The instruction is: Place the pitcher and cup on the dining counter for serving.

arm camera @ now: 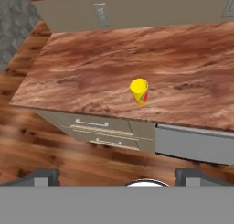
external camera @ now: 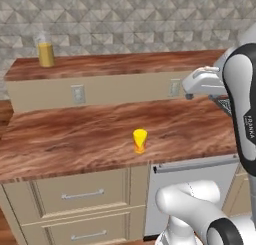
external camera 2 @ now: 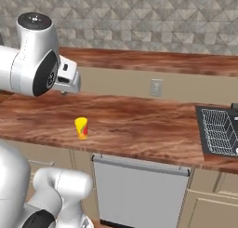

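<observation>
The pitcher, tall with an orange-yellow body and a clear rim, stands at the left end of the dining counter, the narrow raised bar top. The small yellow cup with its red patch stands upright on the lower worktop, near its front edge. My gripper hangs open and empty high above the worktop. It looks down at the cup, which is well clear of the fingertips. In the left base view my hand is up and to the right of the cup.
A dark sink with a wire rack is set into the worktop at the right. Drawers and a grey dishwasher front lie below the front edge. Outlets sit in the beige panel. Wood floor lies left of the cabinets.
</observation>
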Motion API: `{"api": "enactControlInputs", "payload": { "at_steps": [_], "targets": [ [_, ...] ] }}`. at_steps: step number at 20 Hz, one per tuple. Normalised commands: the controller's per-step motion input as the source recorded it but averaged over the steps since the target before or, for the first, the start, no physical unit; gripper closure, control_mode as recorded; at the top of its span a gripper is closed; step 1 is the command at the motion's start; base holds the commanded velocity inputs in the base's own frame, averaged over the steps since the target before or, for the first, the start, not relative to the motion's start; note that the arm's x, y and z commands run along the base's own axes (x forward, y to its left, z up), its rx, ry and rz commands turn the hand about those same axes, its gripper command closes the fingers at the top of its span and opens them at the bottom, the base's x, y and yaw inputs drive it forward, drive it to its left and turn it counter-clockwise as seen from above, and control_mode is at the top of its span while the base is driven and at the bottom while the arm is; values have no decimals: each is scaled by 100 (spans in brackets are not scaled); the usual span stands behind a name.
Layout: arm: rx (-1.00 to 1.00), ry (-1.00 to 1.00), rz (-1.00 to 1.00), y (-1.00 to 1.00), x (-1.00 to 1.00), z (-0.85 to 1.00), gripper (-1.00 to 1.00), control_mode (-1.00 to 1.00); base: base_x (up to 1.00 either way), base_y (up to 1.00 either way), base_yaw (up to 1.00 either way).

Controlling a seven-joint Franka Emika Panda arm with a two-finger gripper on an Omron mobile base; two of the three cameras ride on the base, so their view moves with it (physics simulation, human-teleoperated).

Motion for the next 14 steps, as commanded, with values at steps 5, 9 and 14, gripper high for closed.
{"api": "enactControlInputs", "payload": {
  "at_steps": [5, 9, 14],
  "targets": [
    [0, 0, 0, 0, 0, 0, -100, 100, 51, 37, -20],
    [0, 0, 0, 0, 0, 0, -100, 100, 53, 28, -9],
    [0, 0, 0, 0, 0, 0, -100, 100, 38, 12, -3]
  ]
}}
